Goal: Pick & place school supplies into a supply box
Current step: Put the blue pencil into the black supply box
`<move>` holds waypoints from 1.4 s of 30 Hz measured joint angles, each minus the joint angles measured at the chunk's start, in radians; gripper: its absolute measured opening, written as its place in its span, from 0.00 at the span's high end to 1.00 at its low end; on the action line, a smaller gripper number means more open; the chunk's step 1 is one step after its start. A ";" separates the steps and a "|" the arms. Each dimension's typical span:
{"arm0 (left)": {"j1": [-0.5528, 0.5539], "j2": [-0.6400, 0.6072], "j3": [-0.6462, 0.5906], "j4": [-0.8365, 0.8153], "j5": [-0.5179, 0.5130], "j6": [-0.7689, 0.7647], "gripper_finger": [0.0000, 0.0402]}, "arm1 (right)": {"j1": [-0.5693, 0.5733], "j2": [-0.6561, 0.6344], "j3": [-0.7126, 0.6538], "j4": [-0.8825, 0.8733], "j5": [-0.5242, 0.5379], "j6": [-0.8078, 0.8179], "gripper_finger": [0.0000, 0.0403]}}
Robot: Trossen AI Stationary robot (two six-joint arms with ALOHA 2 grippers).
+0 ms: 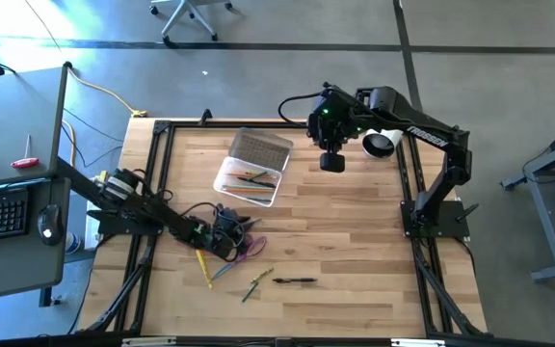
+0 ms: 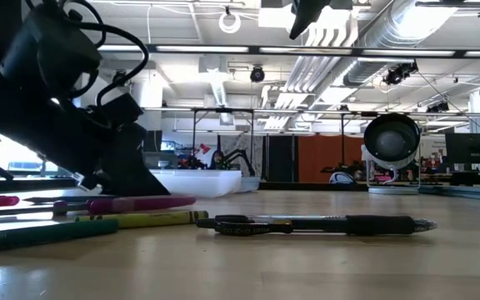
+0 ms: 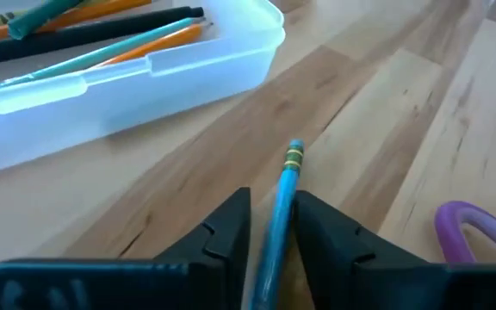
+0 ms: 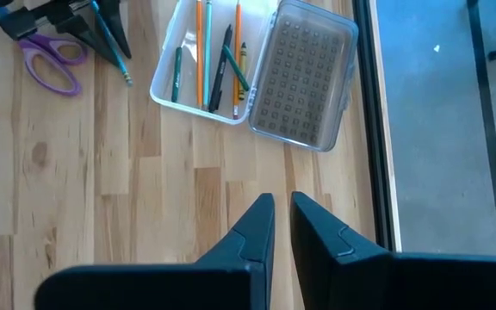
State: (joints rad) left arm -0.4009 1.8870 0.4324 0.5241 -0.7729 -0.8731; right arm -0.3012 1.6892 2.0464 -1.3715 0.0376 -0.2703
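Counted one supply box [image 4: 222,65] with seven writing tools inside, one purple scissors [image 4: 50,65]. Left gripper [image 3: 271,226] was closing on a blue pencil [image 3: 281,215]; right gripper [image 4: 282,226] nearly shut, empty.

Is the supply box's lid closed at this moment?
No, the right wrist view shows the supply box with its lid swung open beside it.

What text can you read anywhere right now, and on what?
One text is readable.
Right arm: white lettering, "TROSSEN".
Left gripper: raised marks on its body, blurred.
Writing tools in box: print too small.
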 joint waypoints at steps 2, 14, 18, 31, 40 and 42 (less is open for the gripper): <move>0.001 0.000 -0.002 0.001 0.003 0.010 0.70 | 0.000 0.000 0.000 0.000 0.000 0.000 0.95; 0.001 -0.004 -0.004 -0.002 -0.009 0.012 0.91 | 0.000 0.000 0.000 -0.001 0.000 0.000 0.96; 0.002 -0.020 -0.009 0.036 -0.016 0.059 0.92 | 0.000 0.000 0.000 -0.001 0.000 0.000 0.95; 0.003 -0.212 -0.005 0.038 0.002 0.262 0.92 | 0.000 0.000 0.000 0.000 0.000 0.000 0.96; 0.162 -0.372 0.070 -0.103 0.107 0.457 0.91 | 0.000 0.000 0.000 0.008 0.000 0.000 0.95; 0.241 -0.396 0.106 -0.187 0.216 0.518 0.91 | 0.000 0.000 0.000 0.008 0.000 0.000 0.95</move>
State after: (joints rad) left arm -0.1604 1.4911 0.5387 0.3376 -0.5570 -0.3553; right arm -0.3012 1.6894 2.0464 -1.3632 0.0372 -0.2703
